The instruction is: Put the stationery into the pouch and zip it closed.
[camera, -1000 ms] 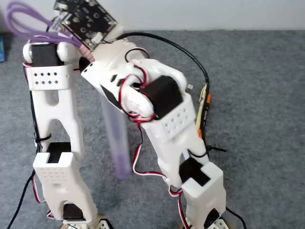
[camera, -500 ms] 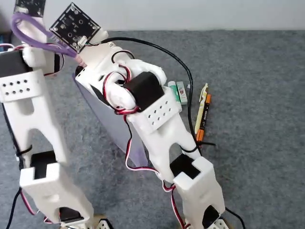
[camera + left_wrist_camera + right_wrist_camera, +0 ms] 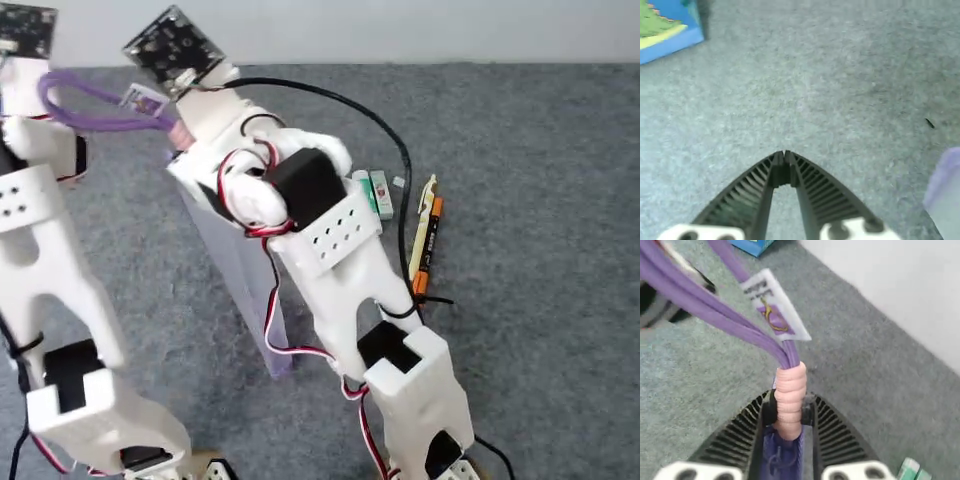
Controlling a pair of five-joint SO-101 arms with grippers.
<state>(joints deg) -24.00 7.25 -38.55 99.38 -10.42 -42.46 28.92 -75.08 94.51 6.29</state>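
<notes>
A translucent lavender pouch [image 3: 245, 290] hangs on edge beside the right arm. My right gripper [image 3: 788, 407] is shut on the pink pull [image 3: 789, 400] at the pouch's top. A purple strap [image 3: 735, 315] with a white tag [image 3: 772, 305] loops away from the pull toward the left arm [image 3: 40, 250]. My left gripper [image 3: 784, 155] is shut with nothing in it, low over bare carpet, and a corner of the pouch [image 3: 946, 195] is off to one side. Pens [image 3: 425, 240] and small green and white stationery items [image 3: 372, 192] lie on the carpet on the right arm's other side.
A blue box [image 3: 665, 22] lies on the grey carpet beyond the left gripper. A black cable [image 3: 395, 150] arcs over the right arm near the stationery. A white wall [image 3: 400, 30] bounds the far side. Open carpet [image 3: 540, 250] spreads to the right.
The left arm has swung away to the left. The right arm shifted the pouch's top slightly toward the front, uncovering the small stationery items. The strap now stretches out leftward.
</notes>
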